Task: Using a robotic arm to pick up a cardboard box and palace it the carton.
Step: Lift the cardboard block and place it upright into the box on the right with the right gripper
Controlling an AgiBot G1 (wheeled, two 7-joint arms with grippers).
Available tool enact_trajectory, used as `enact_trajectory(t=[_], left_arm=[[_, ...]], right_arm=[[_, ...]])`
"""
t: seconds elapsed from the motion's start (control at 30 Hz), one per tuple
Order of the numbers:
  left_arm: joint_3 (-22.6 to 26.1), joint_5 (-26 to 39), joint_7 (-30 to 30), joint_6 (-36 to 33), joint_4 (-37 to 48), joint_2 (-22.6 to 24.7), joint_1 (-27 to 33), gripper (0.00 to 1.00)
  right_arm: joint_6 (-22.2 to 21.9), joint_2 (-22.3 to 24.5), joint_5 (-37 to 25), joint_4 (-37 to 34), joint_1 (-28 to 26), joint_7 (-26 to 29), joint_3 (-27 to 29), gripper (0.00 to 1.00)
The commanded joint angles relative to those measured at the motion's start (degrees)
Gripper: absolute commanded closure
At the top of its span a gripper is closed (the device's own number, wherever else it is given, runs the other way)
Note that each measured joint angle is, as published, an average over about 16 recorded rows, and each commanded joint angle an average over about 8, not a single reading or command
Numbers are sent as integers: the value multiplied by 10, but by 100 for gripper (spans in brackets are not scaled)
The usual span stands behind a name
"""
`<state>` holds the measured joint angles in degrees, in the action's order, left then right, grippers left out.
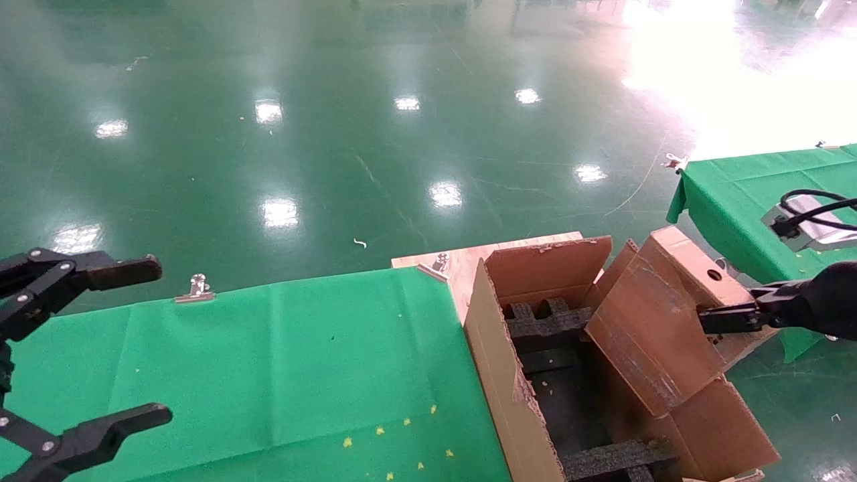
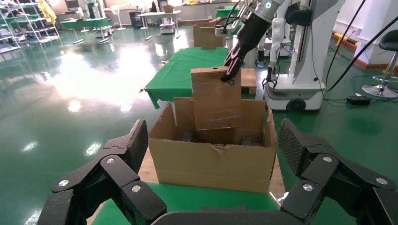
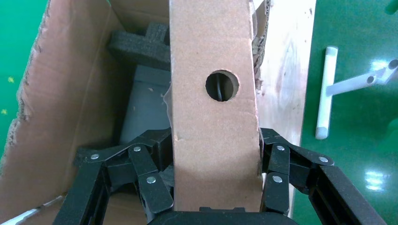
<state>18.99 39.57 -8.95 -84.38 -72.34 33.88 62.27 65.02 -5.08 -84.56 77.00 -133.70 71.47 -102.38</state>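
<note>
Head view, right gripper [image 1: 710, 319]: the cardboard box [image 1: 663, 314] is pinched at one narrow end by the robotic arm and held tilted over the right side of the carton [image 1: 495, 375], its lower edge dipping past the carton's rim; the tilt appears meant to slide it in beside the black foam inserts [image 1: 546, 321]
Head view, left gripper [image 1: 80, 355]: it is parked with fingers spread wide over the left edge of the green-clothed table [image 1: 268, 361], well apart from the carton, so the drop zone is left unobstructed

Left wrist view, box: the cardboard box [image 2: 217, 98] is seen standing nearly upright above the carton [image 2: 213, 161], gripped at its upper corner by the right gripper [image 2: 230, 70]; its bottom edge is visible just above the carton's ragged front wall
Left wrist view, left gripper [image 2: 211, 154]: its pads are spread apart and nothing is held

Right wrist view, grip: the box's narrow face with the round hole [image 3: 222, 85] is clamped between both fingers [image 3: 141, 173], one on each broad side
Right wrist view, target: foam and open space in the carton [image 3: 56, 117] lie below; lowering is judged to be the step in hand
</note>
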Motion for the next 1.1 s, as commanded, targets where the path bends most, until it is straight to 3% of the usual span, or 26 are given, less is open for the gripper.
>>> enact_trajectory(t=[0.03, 0.47, 1.1], left_arm=[[0, 0, 0, 0, 0, 0, 0, 0], [0, 0, 0, 0, 0, 0, 0, 0], [0, 0, 0, 0, 0, 0, 0, 0]], right_arm=[[-2, -1, 1, -5, 0, 1, 0, 100], [-56, -36, -49, 9, 41, 105, -32, 100], [-58, -79, -69, 6, 73, 184, -58, 100]])
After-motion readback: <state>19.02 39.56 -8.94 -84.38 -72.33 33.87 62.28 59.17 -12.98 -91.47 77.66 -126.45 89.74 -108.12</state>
